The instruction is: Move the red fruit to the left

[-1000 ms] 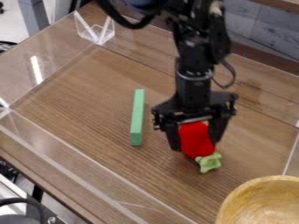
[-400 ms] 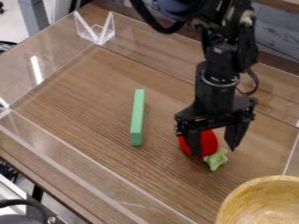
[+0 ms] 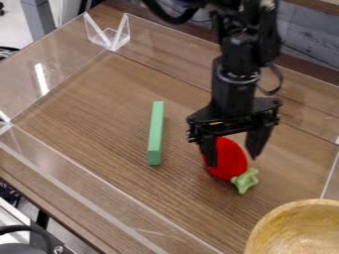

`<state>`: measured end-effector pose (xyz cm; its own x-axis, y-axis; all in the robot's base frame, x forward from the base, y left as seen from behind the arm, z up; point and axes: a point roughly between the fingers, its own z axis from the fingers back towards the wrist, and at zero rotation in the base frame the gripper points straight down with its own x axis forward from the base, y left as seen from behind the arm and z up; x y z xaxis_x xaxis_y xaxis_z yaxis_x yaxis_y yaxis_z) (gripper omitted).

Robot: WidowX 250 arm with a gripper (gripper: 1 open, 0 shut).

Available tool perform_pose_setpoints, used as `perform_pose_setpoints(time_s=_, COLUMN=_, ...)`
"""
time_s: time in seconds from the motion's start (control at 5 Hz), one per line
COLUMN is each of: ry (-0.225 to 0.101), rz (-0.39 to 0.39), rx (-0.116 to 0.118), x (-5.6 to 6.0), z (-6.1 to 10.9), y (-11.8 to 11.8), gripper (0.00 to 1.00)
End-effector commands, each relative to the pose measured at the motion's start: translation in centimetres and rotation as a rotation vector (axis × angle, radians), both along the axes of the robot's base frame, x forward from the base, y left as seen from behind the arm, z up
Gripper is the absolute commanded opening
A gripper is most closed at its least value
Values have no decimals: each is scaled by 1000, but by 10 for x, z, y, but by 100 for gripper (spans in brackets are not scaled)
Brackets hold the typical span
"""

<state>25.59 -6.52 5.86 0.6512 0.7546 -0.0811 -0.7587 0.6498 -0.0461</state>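
Your wooden table (image 3: 93,109): clear acrylic walls around edges, tan bowl (image 3: 302,230) at lower right corner. Your black arm (image 3: 241,50) comes down from top, wrist vertical, gripper (image 3: 231,151) pointing straight down. Fingers (image 3: 204,149) spread wide, nothing held. Green bar (image 3: 157,133) lies flat, left of gripper, apart from it. Red fruit (image 3: 229,160) rests on table directly under gripper, between spread fingers, body rising into gap; cannot tell if fingers touch it. Its green leafy cap (image 3: 245,181) points toward lower right, outside fingers.
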Motion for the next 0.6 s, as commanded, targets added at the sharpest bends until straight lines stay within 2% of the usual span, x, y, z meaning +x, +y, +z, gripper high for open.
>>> perform_pose_setpoints(time_s=0.0, ry=-42, rz=44, rx=1, x=-1, z=1, y=7, gripper=100)
perform_pose_setpoints(time_s=0.2, ry=-48, rz=-12, rx=-8, x=-2, z=-1, y=2, gripper=0)
perform_pose_setpoints(time_s=0.4, ry=-63, rz=-63, rx=-31, x=-2, z=6, y=-3, gripper=0)
